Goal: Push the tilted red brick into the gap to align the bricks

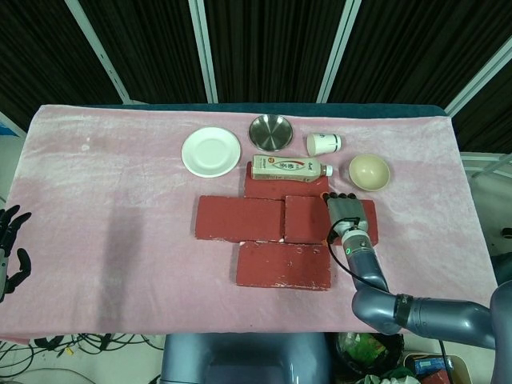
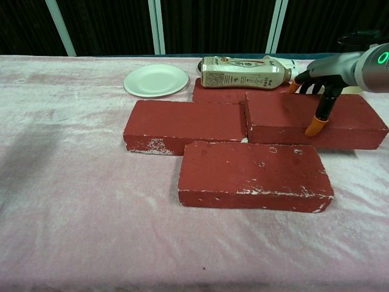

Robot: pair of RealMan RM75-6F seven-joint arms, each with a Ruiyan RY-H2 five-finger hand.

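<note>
Two red bricks lie end to end in the middle row. The left brick (image 1: 240, 218) (image 2: 185, 121) and the right brick (image 1: 308, 218) (image 2: 285, 115) now meet with only a thin seam between them. My right hand (image 1: 346, 212) (image 2: 321, 73) spans the right brick from above, fingers spread, an orange fingertip against its front face. It holds the right brick. Another brick (image 1: 284, 266) (image 2: 255, 173) lies in front, and a fourth (image 1: 276, 190) (image 2: 222, 92) behind. My left hand (image 1: 10, 248) hangs off the table's left edge with its fingers apart.
A drink bottle (image 1: 290, 167) (image 2: 243, 71) lies on its side on the back brick. Behind are a white plate (image 1: 211, 151) (image 2: 156, 79), a metal lid (image 1: 270, 132), a tipped paper cup (image 1: 323, 144) and a cream bowl (image 1: 369, 172). Pink cloth covers the table.
</note>
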